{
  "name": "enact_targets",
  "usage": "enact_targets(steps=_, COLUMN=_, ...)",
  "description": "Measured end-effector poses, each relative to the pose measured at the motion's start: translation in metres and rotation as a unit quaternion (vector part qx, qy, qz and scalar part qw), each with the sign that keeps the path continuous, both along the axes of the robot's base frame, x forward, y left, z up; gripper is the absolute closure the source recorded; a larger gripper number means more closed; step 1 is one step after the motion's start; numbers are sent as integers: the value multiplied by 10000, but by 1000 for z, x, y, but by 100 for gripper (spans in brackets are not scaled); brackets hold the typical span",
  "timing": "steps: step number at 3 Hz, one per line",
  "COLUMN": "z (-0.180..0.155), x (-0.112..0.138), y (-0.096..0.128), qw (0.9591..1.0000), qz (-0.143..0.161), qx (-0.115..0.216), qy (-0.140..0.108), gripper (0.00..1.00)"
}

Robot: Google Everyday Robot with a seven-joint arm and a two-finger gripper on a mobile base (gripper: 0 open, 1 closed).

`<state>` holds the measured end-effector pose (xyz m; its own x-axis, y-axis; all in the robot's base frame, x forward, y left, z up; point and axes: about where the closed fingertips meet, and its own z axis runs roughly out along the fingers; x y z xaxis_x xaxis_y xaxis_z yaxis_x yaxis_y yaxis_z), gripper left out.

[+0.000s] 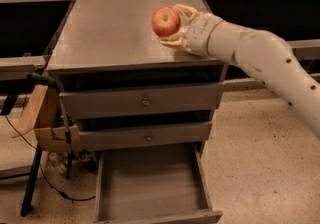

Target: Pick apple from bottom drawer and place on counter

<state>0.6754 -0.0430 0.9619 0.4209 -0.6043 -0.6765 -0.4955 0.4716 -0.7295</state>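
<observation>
the gripper [171, 25] hangs over the right part of the counter [105, 33], its two fingers clamped round the apple [165, 21], one above it and one beneath. well below the gripper, slightly to its left, the bottom drawer [150, 188] stands pulled out.

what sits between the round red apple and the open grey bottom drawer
Camera view: the cream gripper holds the apple over the grey metal counter; below, two shut knobbed drawers separate it from the bottom drawer.
</observation>
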Motion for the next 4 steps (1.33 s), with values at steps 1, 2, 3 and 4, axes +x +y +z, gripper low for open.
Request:
enact_targets(steps=1, z=6, x=53, y=15, qw=9996, qz=190, qx=182, qy=34, gripper=100)
enact_targets(steps=2, z=6, x=100, y=25, qw=9989, qz=275, qx=361, qy=133, gripper=81)
enact_targets(steps=3, z=-2, x=130, y=41, qw=9985, qz=292, qx=274, qy=375, gripper=58)
enact_targets(steps=4, z=-13, x=149, y=62, qw=9961, qz=329, qx=-140, qy=810, gripper=34)
